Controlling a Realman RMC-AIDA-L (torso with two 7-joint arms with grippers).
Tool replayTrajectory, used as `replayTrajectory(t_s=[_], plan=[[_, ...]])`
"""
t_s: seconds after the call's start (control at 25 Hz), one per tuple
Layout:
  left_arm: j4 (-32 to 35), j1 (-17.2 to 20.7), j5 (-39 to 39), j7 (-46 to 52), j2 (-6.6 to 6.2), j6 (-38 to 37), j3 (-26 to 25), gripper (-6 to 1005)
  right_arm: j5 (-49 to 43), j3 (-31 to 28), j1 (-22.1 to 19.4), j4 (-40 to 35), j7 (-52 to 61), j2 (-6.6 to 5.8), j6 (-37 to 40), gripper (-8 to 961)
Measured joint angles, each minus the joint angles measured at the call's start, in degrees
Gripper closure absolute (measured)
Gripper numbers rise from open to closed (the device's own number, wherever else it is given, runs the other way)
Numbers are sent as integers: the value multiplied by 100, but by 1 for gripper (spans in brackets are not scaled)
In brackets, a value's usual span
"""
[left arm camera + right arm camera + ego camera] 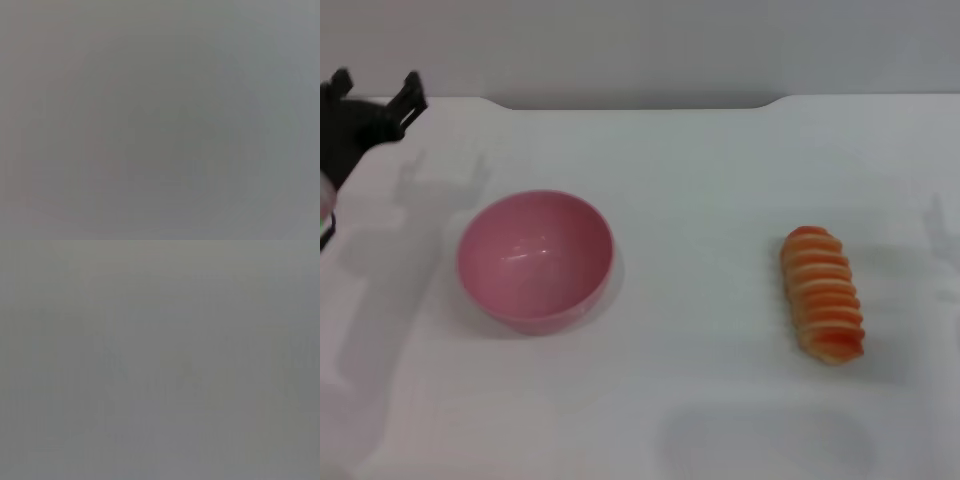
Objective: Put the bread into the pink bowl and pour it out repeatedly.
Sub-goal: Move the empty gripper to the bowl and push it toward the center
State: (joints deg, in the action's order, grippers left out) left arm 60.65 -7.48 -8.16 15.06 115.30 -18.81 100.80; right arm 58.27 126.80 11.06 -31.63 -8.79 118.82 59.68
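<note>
The bread (822,294) lies on the white table (720,170), on the robot's right side, well apart from the pink bowl (534,260), which stands upright and empty on the left side. The loaf rests orange side up, its long axis running roughly away from the robot, with cream ridges crossing it.

It is judged to be a light toy piece, probably of stiff plastic or firm foam, so little force should be needed to lift it. The ridged top may offer some purchase, while the glossy sheen suggests a slippery surface. A hold across the narrow width near the middle is judged best, so that the loaf stays level. The bowl looks smooth, light and thin-walled; it may slide or tip if pushed at the rim, and it is best taken at the rim for pouring.

The left gripper (375,95) is seen at the far left edge of the head view, raised over the table to the left of the bowl; its two fingers are spread apart and nothing is held. Most of its arm is cut off by the frame. The right gripper is not seen at all. Both wrist views show only featureless grey, so nothing can be made out there. The underside of the bread is hidden.
</note>
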Motion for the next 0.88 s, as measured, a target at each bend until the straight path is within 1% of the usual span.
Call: replayTrajectory(t_s=[0.04, 0.08, 0.12, 0.16, 0.24, 0.36, 0.4, 0.52, 0.68, 0.88], plan=[[533, 112, 97, -12, -51, 586, 27, 142, 0, 0, -4, -4, 0, 0, -2, 166], [1648, 261, 365, -25, -91, 1953, 33, 142, -3, 6, -3, -2, 0, 0, -2, 166], [1648, 261, 365, -25, -91, 1953, 33, 142, -3, 6, -3, -2, 0, 0, -2, 166], [2039, 289, 456, -52, -86, 2477, 28, 142, -3, 11, 0, 3, 0, 0, -2, 166], [2585, 313, 536, -207, -22, 3460, 20, 142, -4, 23, 7, -3, 0, 0, -2, 166], [2996, 299, 504, -536, 191, 4532, 34, 142, -6, 27, 18, -11, 0, 0, -2, 166], [3076, 288, 487, -617, 244, 4866, 80, 142, -7, 28, 21, -14, 0, 0, -2, 166], [3223, 204, 461, -692, 257, 5608, 352, 142, -8, 28, 27, -23, 0, 0, -2, 166], [3435, 121, 415, -730, 261, 6347, 503, 142, -9, 26, 52, -23, 0, 0, -2, 166], [3642, 131, 396, -713, 266, 6763, 556, 142, -9, 19, 99, 0, 0, -5, -1, 167]])
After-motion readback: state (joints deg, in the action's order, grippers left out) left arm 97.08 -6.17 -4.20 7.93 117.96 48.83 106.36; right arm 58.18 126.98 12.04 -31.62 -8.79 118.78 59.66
